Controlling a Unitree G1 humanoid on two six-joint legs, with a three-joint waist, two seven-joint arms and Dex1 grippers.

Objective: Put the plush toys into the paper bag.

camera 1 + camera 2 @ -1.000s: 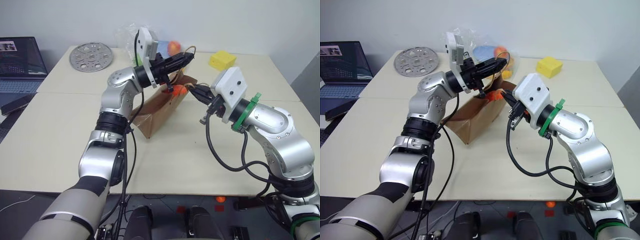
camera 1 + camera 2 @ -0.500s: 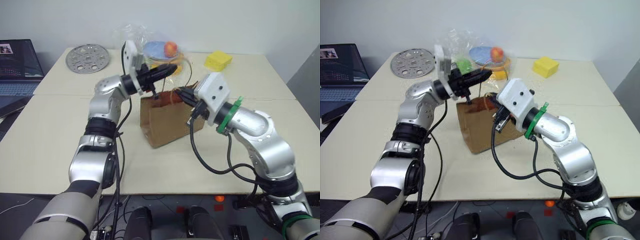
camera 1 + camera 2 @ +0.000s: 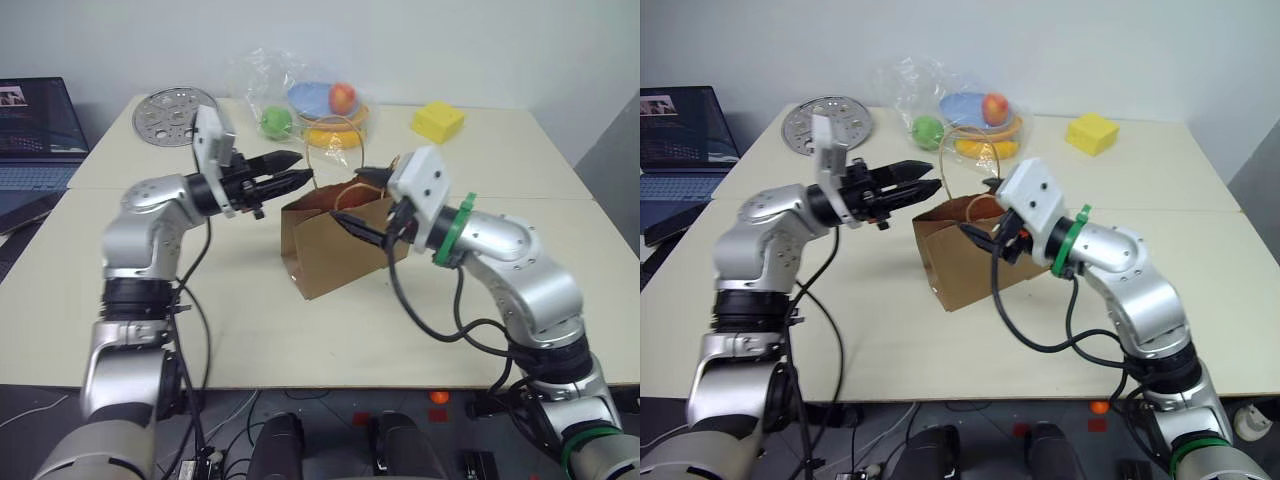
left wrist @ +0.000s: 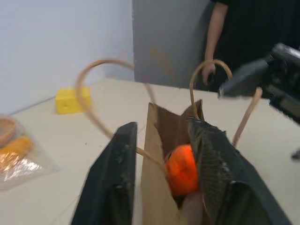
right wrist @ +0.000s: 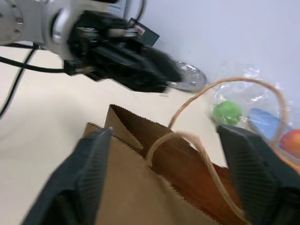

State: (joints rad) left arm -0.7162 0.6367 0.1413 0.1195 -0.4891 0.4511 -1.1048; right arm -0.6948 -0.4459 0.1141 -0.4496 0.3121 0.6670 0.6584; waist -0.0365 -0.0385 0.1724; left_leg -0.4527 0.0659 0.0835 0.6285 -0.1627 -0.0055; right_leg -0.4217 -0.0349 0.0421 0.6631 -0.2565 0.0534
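The paper bag (image 3: 335, 238) is seen upright at the centre of the table (image 3: 120, 270), with the orange plush toy (image 4: 182, 168) lodged inside it. It is flanked by the left gripper (image 3: 288, 180), jaws parted and empty, and the right gripper (image 3: 368, 203), spread wide across the bag's mouth with nothing grasped. A clear bag of fruit (image 3: 300, 100) and a yellow block (image 3: 438, 121) are visible at upper centre.

No readable text, labels, brands or numbers anywhere. The laptop screen (image 3: 38, 118) at the edge shows content too small to make out.
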